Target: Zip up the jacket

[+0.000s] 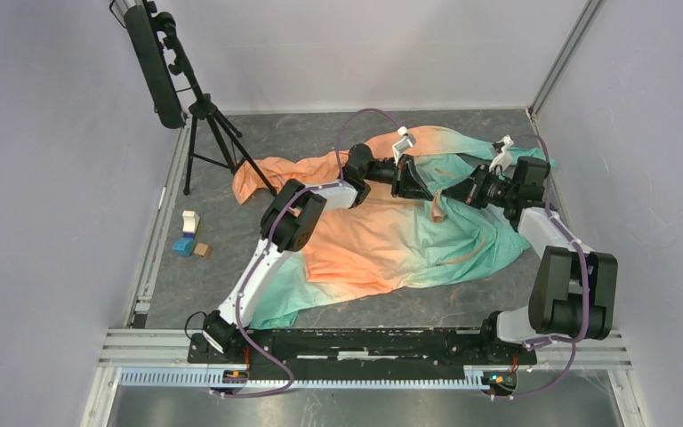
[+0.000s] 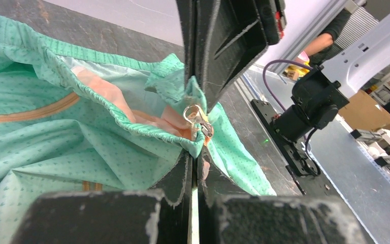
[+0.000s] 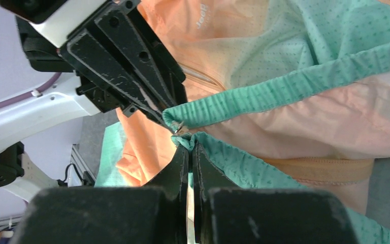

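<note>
The jacket (image 1: pixel 382 240), orange fading to mint green, lies crumpled across the table. My two grippers meet over its far right part. My left gripper (image 1: pixel 421 188) is shut on a corner of the green ribbed hem (image 2: pixel 195 146), just below the small metal zipper slider (image 2: pixel 197 116). My right gripper (image 1: pixel 453 196) is shut on the facing hem corner (image 3: pixel 187 141). In the right wrist view the left gripper's fingers (image 3: pixel 132 76) pinch the other hem edge (image 3: pixel 284 86), nearly touching my right fingertips. A tan zipper tape (image 3: pixel 325 170) runs along the fabric.
A tripod (image 1: pixel 209 133) carrying a black panel stands at the back left. Small blocks (image 1: pixel 191 236) lie on the table's left side. Grey walls close in the back and sides. An aluminium rail (image 1: pixel 365 347) runs along the near edge.
</note>
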Robot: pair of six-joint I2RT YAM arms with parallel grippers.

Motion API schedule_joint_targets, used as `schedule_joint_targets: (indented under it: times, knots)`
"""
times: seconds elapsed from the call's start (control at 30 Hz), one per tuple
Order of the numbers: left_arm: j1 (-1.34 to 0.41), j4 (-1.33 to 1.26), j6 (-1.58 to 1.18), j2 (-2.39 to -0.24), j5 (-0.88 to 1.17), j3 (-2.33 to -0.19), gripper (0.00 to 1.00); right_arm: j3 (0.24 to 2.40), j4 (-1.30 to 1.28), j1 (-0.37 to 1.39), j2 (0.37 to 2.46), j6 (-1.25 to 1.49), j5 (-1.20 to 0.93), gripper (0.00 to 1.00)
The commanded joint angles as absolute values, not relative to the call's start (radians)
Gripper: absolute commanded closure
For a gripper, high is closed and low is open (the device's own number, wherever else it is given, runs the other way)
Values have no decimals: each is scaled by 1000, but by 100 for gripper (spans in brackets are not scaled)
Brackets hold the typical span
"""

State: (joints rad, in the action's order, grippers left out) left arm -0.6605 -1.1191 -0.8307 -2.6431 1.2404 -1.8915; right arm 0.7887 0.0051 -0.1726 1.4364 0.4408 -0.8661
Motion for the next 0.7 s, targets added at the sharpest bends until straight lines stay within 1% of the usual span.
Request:
schedule_joint_targets:
  times: [0.0, 0.2, 0.27, 0.3, 0.4, 0.47, 0.6, 0.67]
  knots:
    - [-670, -1094, -752, -2574, 1249, -1870, 98, 767, 236, -190, 1370, 561, -930, 100]
    - [-670, -1054, -717, -2545, 1230, -1844, 98, 729, 261, -211, 1371, 546, -936, 100]
    - [-669, -1044, -716, -2538, 1219, -1843, 98, 720, 242, -211, 1366, 480, -933, 100]
    - [-669, -1036, -714, -2532, 1208, -1840, 96, 718, 224, -210, 1363, 424, -930, 100]
    - [-667, -979, -684, -2505, 1146, -1821, 80, 699, 221, -210, 1357, 304, -911, 100]
    - [-666, -948, -670, -2484, 1109, -1803, 67, 677, 266, -208, 1351, 269, -903, 100]
    - [-656, -936, -697, -2443, 1062, -1755, 50, 634, 405, -204, 1340, 285, -922, 100]
    - [-647, -953, -725, -2416, 1026, -1705, 44, 617, 462, -203, 1329, 288, -919, 100]
